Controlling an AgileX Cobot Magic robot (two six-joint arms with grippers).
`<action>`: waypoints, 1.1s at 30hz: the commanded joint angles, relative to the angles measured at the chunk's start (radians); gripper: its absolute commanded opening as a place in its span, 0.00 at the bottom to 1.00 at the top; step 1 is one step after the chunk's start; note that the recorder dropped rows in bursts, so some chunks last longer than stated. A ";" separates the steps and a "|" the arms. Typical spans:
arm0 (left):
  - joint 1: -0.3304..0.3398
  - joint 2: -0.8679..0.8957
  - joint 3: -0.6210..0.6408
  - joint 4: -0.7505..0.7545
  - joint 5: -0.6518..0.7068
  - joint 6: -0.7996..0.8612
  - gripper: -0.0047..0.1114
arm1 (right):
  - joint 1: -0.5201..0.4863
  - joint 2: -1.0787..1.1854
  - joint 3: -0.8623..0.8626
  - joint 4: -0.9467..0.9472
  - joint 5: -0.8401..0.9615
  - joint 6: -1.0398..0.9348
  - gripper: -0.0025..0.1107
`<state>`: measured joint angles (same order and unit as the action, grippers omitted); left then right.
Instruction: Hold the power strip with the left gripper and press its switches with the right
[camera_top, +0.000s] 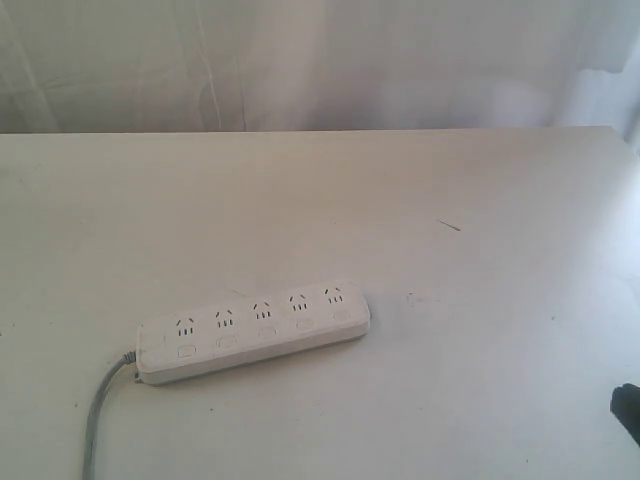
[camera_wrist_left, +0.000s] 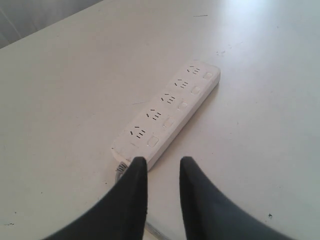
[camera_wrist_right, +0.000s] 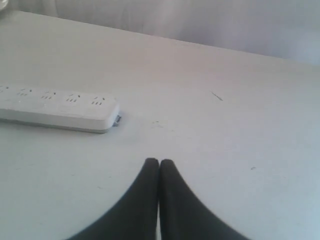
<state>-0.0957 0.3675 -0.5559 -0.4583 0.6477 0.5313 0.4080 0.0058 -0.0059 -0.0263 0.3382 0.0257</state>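
The white power strip (camera_top: 255, 327) lies flat on the pale table, slightly slanted, its grey cord (camera_top: 103, 405) leaving the left end toward the front edge. A row of small white switches (camera_top: 265, 332) runs under its socket groups. In the left wrist view the power strip (camera_wrist_left: 170, 112) stretches away from my left gripper (camera_wrist_left: 162, 165), which stands open and empty just short of the cord end. My right gripper (camera_wrist_right: 159, 164) is shut with nothing in it, well off the strip's far end (camera_wrist_right: 95, 115). Only a dark bit of the right arm (camera_top: 627, 410) shows in the exterior view.
The pale table (camera_top: 450, 200) runs back to a white curtain (camera_top: 320, 60) along its far edge. A small dark fleck (camera_top: 449, 225) lies right of centre. The table's right edge shows near the upper right corner.
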 joint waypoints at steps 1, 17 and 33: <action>0.003 -0.007 0.005 -0.013 0.003 -0.001 0.29 | -0.080 -0.006 0.006 -0.008 0.005 0.007 0.02; 0.007 -0.031 0.007 0.018 -0.008 -0.066 0.29 | -0.280 -0.006 0.006 -0.008 0.013 0.032 0.02; 0.286 -0.360 0.152 0.043 -0.056 -0.140 0.29 | -0.351 -0.006 0.006 -0.008 0.013 0.049 0.02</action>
<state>0.1648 0.0487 -0.4452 -0.3716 0.5971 0.4321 0.0727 0.0058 -0.0059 -0.0263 0.3569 0.0675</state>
